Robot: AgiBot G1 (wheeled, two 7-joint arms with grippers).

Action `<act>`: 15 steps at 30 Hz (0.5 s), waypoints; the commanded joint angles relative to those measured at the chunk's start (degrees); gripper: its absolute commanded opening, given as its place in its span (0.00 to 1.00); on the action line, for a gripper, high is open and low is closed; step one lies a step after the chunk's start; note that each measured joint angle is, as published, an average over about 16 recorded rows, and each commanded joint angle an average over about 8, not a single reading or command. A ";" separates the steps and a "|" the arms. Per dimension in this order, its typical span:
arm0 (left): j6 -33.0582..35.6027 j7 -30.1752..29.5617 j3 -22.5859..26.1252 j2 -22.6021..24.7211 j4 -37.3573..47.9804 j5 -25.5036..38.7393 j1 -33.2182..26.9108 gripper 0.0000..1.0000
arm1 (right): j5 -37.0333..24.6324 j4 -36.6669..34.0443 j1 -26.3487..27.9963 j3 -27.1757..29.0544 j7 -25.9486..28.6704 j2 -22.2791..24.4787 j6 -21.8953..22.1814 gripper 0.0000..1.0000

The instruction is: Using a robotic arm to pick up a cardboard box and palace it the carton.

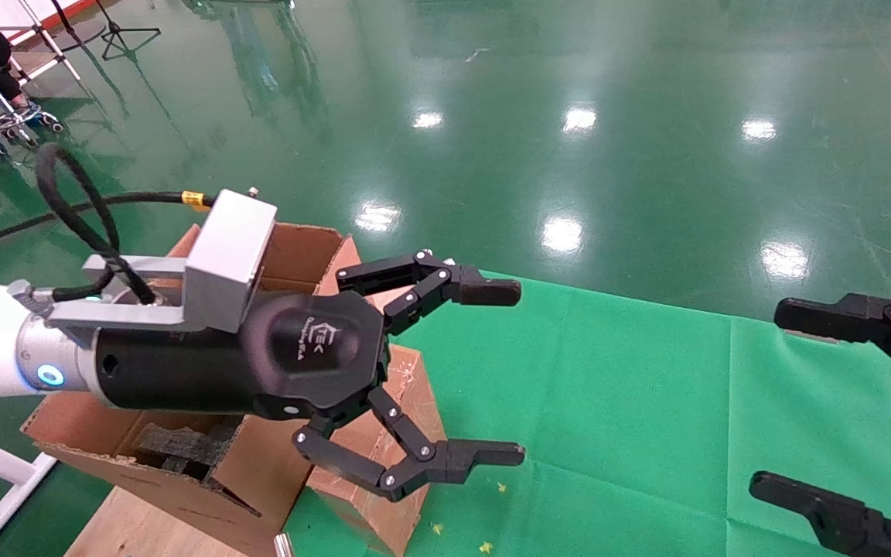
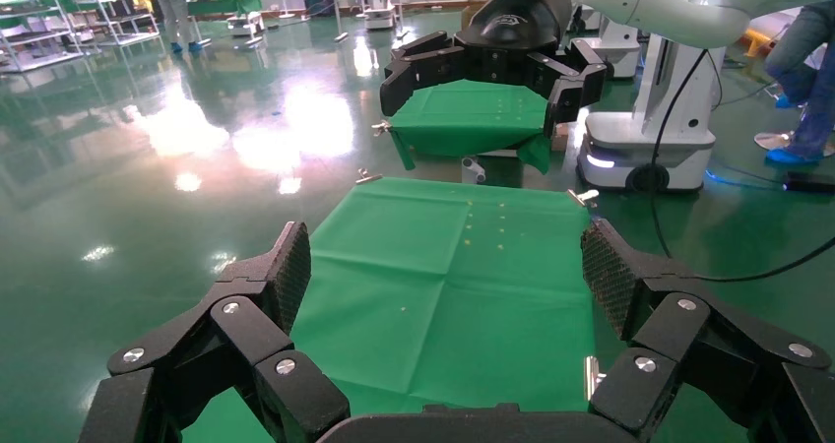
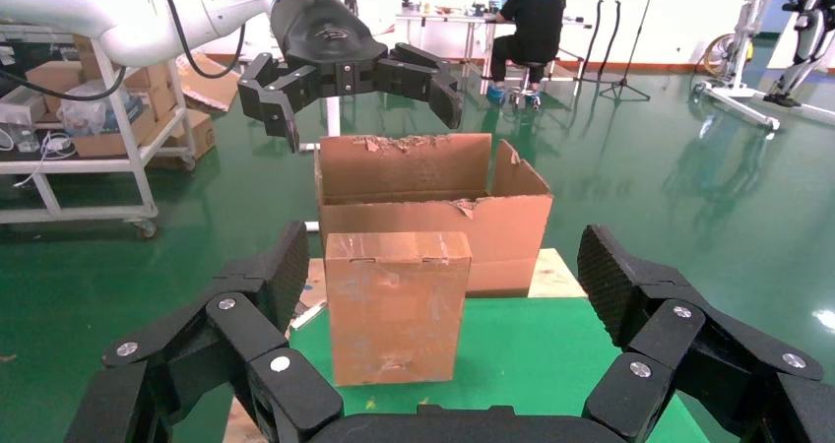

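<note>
cardboard box (image 1: 407, 433): mostly hidden behind left gripper (image 1: 503, 371) | carton (image 1: 182, 464): cut off by bottom edge

A green cloth (image 1: 646, 402) covers the desk, flecked with small yellow crumbs (image 1: 484, 547) near its front edge. Glossy green floor (image 1: 569, 77) all around (ceiling lights mirrored in it), and a seated person (image 3: 532, 15) works far back.

Left gripper (image 1: 519, 371), jaws spread, above cardboard box (image 1: 403, 433) beside carton (image 1: 206, 464).

Head view: high, angled down over table (image 1: 646, 387). Wrist views face each other across it; right one sees carton (image 3: 433, 212), close.
</note>
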 commanded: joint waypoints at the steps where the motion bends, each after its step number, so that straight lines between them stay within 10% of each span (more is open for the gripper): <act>1: 0.00 0.00 0.00 0.00 0.00 0.00 0.00 1.00 | 0.00 0.00 0.00 0.00 0.00 0.00 0.00 1.00; 12: 0.00 0.00 0.00 0.00 0.00 0.00 0.00 1.00 | 0.00 0.00 0.00 0.00 0.00 0.00 0.00 1.00; 15: 0.00 0.00 0.00 0.00 0.00 0.00 0.00 1.00 | 0.00 0.00 0.00 0.00 0.00 0.00 0.00 0.71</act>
